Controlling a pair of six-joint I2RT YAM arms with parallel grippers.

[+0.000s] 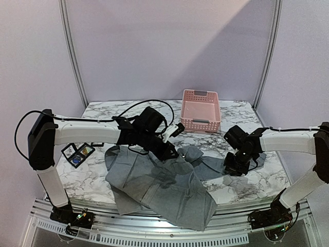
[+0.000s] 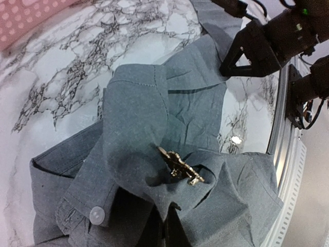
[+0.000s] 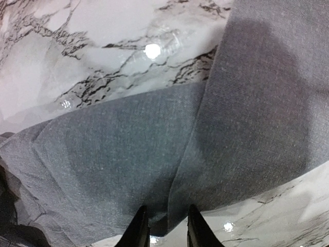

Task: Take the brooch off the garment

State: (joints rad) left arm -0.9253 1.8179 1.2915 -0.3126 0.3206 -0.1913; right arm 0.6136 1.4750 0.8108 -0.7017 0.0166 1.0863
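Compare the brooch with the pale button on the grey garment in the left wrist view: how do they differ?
The brooch is brassy metal, elongated and irregular; the button is pale, round and plain. The brooch sits on a raised fold mid-cloth; the button lies at the view's lower left, on a stitched band. Both are on the grey garment.

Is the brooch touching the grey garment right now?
Touching. The left wrist view shows the brooch lying against a bunched fold of the garment.
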